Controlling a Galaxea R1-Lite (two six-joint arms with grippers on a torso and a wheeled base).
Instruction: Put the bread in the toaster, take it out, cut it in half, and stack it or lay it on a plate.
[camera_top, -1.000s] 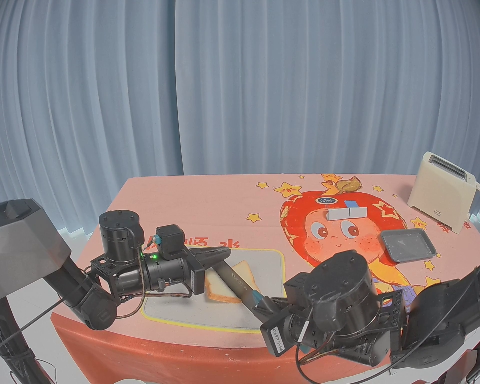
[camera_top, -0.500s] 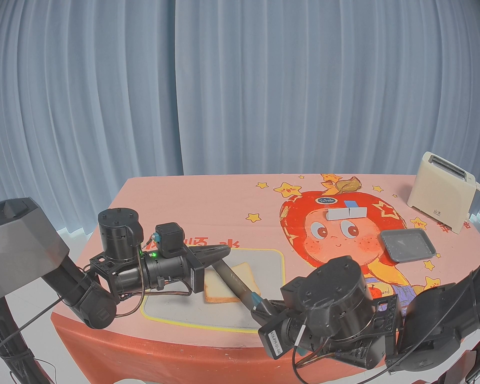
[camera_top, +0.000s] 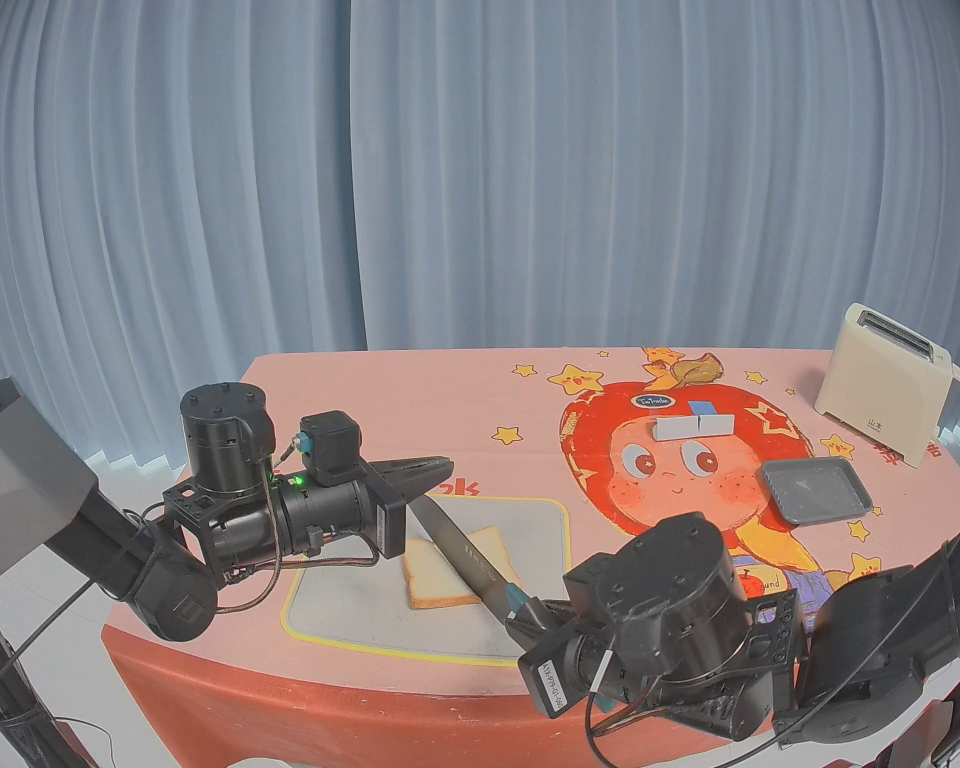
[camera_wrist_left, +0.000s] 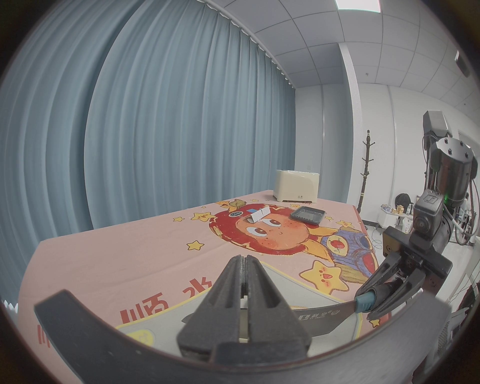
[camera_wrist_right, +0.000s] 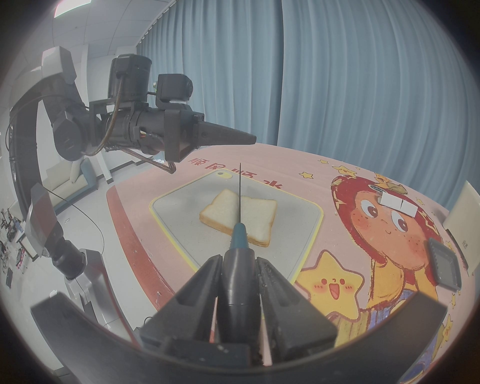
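The bread (camera_top: 432, 582) lies on the cutting board (camera_top: 340, 600) near the table's (camera_top: 400, 400) front left edge. The right gripper (camera_top: 525, 612) pinches the handle of the knife (camera_top: 458, 548), and the blade stretches over the bread; I cannot tell if it touches. The left gripper (camera_top: 432, 468), its fingers pressed together on nothing, hangs over the board's far edge. The toaster (camera_top: 885, 385) stands at the far right corner, with the plate (camera_top: 815, 490) near it.

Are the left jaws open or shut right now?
Shut. In its own wrist view the left gripper shows both jaws pressed together, nothing between them.
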